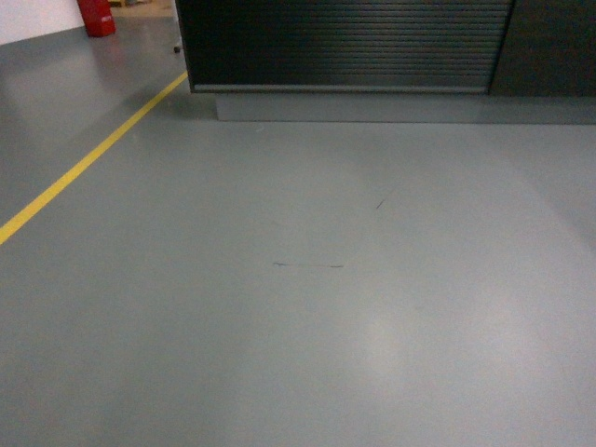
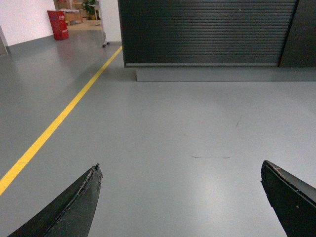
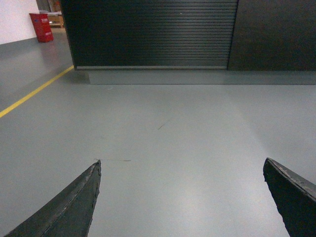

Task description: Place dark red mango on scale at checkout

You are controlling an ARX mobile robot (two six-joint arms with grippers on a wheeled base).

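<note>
The checkout [image 1: 345, 47] stands ahead, a dark counter with a ribbed front panel on a grey plinth [image 1: 400, 107]; it also fills the top of the left wrist view [image 2: 207, 32] and the right wrist view [image 3: 153, 32]. Its top is cut off, so the scale is out of view. The dark red mango is out of view too. My left gripper [image 2: 180, 170] is open over bare grey floor, nothing between its black fingers [image 2: 74, 207]. My right gripper [image 3: 181, 165] is open the same way, fingers [image 3: 74, 202] wide apart. Neither gripper shows in the head view.
A yellow floor line [image 1: 88, 160] runs diagonally from the counter's left corner toward the near left. A red object [image 1: 97, 17] stands at the far left by a white wall. Grey floor [image 1: 307, 298] stretches between me and the counter.
</note>
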